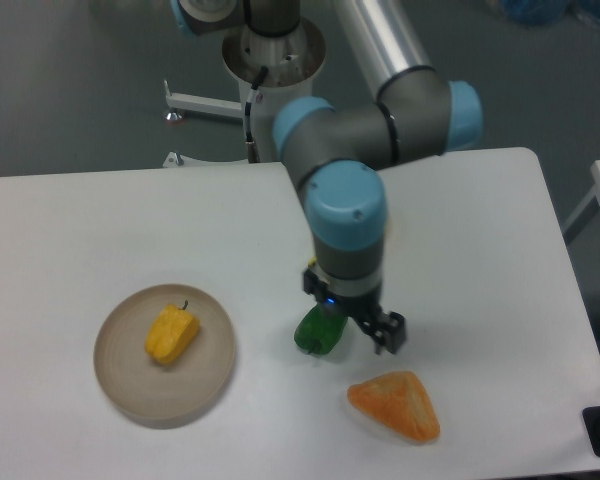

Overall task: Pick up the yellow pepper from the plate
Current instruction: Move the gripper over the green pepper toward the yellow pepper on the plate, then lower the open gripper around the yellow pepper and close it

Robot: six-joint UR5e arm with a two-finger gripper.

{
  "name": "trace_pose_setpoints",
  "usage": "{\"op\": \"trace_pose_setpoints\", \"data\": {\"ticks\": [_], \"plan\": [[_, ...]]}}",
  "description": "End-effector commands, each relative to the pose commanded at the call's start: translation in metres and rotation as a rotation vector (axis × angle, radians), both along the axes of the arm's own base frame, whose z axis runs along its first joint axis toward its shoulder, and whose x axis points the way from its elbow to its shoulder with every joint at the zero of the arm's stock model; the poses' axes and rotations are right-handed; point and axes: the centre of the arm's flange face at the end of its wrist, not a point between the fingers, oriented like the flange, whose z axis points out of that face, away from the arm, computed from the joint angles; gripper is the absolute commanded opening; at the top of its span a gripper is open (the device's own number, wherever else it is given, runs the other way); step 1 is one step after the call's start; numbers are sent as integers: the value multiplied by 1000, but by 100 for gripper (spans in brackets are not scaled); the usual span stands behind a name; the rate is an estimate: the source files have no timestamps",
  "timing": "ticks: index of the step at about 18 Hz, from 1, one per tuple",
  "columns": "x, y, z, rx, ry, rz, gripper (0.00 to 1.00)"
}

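The yellow pepper (171, 334) is a small blocky yellow-orange pepper with a short dark stem. It lies on the round beige plate (120, 380) at the front left of the table. My gripper (354, 324) hangs high over the table well to the right of the plate, far from the yellow pepper. Its jaws look open and hold nothing. A green pepper (317, 333) lies right at the gripper's side, partly hidden under it.
An orange triangular bread-like wedge (396, 404) lies in front of the gripper, to the right. The arm's base (273, 50) stands behind the table's back edge. The white table (480, 230) ends at the right, near a second surface.
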Motion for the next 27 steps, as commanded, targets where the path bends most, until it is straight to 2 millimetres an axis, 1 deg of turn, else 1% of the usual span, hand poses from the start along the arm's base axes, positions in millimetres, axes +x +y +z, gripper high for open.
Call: {"op": "trace_pose_setpoints", "data": {"ticks": [1, 5, 7, 8, 9, 10, 11, 13, 15, 17, 18, 23, 24, 26, 27], "plan": [[12, 1, -1, 13, -41, 32, 100], [71, 9, -23, -1, -147, 152, 100], [90, 14, -34, -20, -157, 199, 100], [94, 16, -36, -15, -161, 211, 100], [106, 18, -42, -18, -172, 206, 100], [113, 17, -49, -16, -179, 210, 100], [114, 17, -56, -9, -181, 220, 100], [130, 16, -70, -11, -176, 203, 100], [137, 16, -78, -8, -173, 194, 100], [151, 15, -87, -19, -171, 172, 100], [154, 15, -94, -23, -169, 165, 100], [165, 19, -106, -26, -169, 137, 100], [166, 19, -107, -26, -169, 133, 100], [166, 17, -116, -45, -152, 111, 100], [168, 17, -118, -49, -144, 95, 100]]}}
